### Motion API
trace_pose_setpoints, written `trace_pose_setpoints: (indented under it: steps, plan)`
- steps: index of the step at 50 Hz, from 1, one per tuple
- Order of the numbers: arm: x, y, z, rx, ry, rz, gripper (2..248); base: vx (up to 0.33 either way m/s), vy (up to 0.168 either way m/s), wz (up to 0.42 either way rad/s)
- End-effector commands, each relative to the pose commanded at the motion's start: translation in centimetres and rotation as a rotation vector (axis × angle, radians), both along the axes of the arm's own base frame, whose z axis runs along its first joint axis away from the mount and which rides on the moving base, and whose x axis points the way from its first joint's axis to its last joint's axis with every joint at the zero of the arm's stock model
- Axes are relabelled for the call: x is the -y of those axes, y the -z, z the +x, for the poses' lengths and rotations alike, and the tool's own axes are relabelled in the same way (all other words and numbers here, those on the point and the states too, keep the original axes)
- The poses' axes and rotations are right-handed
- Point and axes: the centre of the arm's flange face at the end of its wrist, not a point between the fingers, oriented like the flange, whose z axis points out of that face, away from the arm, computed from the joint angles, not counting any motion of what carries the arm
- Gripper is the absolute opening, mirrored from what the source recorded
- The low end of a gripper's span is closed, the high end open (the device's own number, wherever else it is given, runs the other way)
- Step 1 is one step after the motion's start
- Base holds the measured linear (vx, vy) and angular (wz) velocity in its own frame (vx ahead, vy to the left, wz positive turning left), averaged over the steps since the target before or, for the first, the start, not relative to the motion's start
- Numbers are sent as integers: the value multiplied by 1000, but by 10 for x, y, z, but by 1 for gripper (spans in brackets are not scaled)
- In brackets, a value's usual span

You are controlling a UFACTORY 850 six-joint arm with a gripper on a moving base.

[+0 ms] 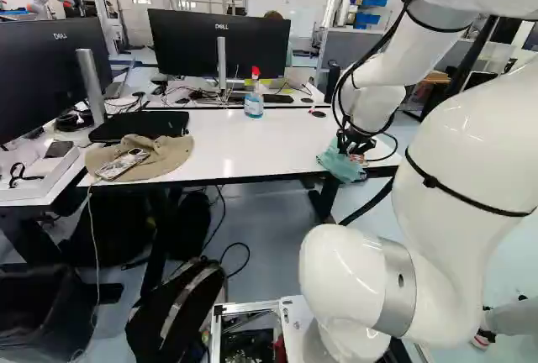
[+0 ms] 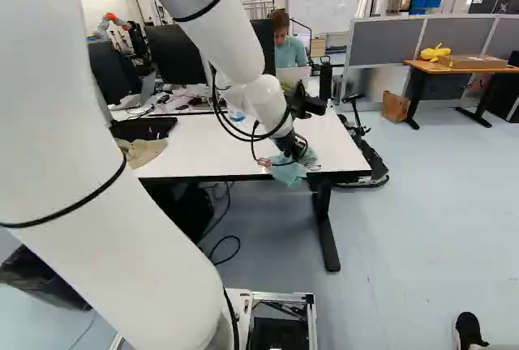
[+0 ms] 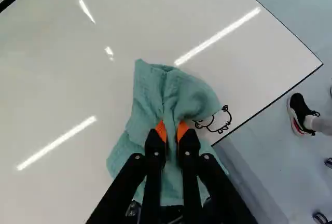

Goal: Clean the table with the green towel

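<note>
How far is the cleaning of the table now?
Grasping looks done: the hand is shut on the green towel. Wiping seems under way, since the towel lies against the white table. Left, probably: the black drawn lines beside the towel, near the table's edge.

The arm point(image 1: 471, 157) filled the right of the left base view, bending over so its gripper point(image 1: 353, 144) pointed down, fingers pinched close together.
</note>
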Motion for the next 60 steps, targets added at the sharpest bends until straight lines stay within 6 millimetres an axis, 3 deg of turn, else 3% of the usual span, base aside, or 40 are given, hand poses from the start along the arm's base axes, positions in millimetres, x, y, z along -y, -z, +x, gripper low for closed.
trace_pose_setpoints:
  steps: [13,43,60]
  plan:
    - [6,0,0,0,13,0,42,0,0,0]
    - [57,-1,3,3,113,-1,42,0,0,0]
    - [79,-1,-12,3,174,-1,42,0,0,0]
